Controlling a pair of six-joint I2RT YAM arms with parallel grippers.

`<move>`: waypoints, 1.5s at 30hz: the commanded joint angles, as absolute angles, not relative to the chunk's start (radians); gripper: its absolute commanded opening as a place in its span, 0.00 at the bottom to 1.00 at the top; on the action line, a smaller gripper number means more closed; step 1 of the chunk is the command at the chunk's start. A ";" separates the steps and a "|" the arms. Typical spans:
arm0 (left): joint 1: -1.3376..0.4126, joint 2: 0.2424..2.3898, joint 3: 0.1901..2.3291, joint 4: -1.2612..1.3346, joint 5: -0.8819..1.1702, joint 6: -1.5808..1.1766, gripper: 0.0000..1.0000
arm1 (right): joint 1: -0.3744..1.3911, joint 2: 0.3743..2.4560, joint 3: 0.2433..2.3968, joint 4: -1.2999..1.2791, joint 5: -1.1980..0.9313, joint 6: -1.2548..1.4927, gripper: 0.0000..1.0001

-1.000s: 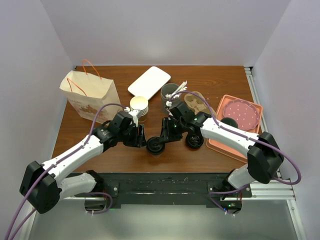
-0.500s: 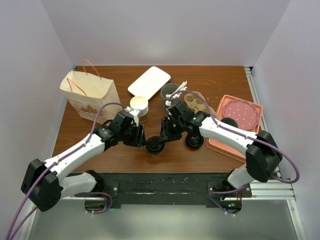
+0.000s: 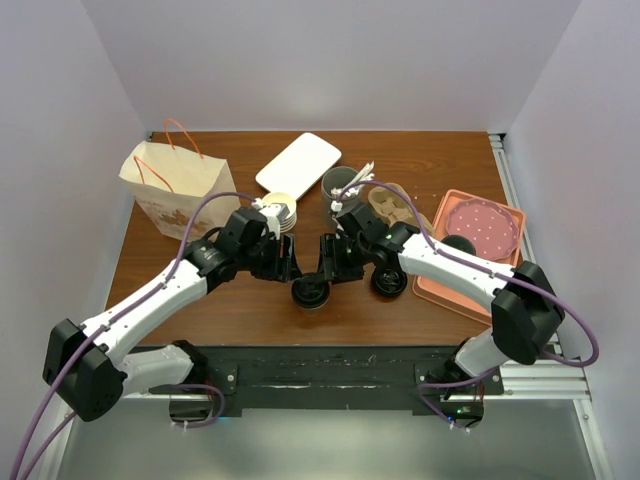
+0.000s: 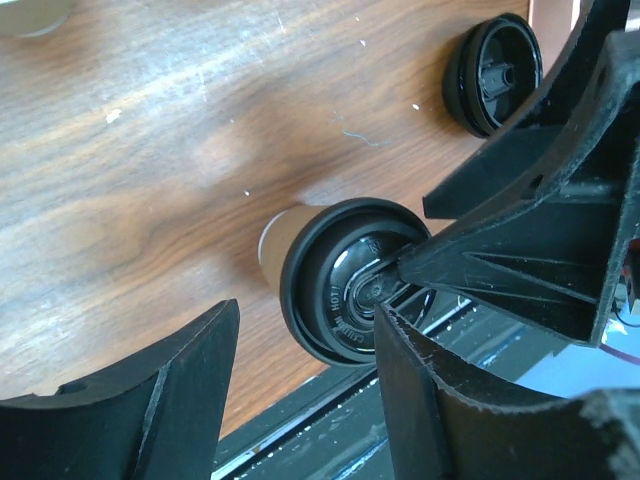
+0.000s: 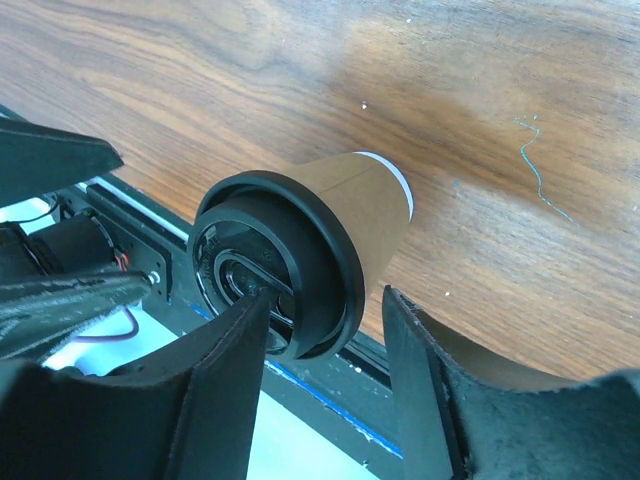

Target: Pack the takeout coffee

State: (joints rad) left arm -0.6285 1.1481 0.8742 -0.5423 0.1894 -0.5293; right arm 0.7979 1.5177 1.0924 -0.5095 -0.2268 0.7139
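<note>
The paper bag (image 3: 178, 192) stands at the back left of the table (image 3: 455, 160), well apart from the coffee. The left gripper (image 3: 287, 263) has swung in closer, its fingers partly open toward the coffee cup (image 3: 311, 291), which stands upright near the front edge. The right gripper (image 3: 326, 262) straddles the black lid (image 5: 275, 265); I cannot tell whether it pinches. This looks like work on fitting the lid to the cup.

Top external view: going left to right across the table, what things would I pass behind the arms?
Paper bag → stack of lidless cups → dark grey utensil cup → pink tray. The white tray and the cardboard carrier overlap their neighbours, so they are left out.
</note>
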 commanded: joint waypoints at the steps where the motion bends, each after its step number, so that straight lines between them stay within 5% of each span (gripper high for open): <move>1: -0.626 1.158 0.884 -0.514 0.264 -0.514 0.61 | 0.801 1.493 1.143 -0.514 -0.239 0.713 0.54; 19: -0.624 1.204 0.746 -0.413 0.307 -0.537 0.53 | 0.802 1.417 0.948 -0.374 -0.299 0.818 0.55; 45: -0.624 1.249 0.680 -0.457 0.212 -0.545 0.53 | 0.801 1.397 0.552 -0.121 -0.226 0.841 0.39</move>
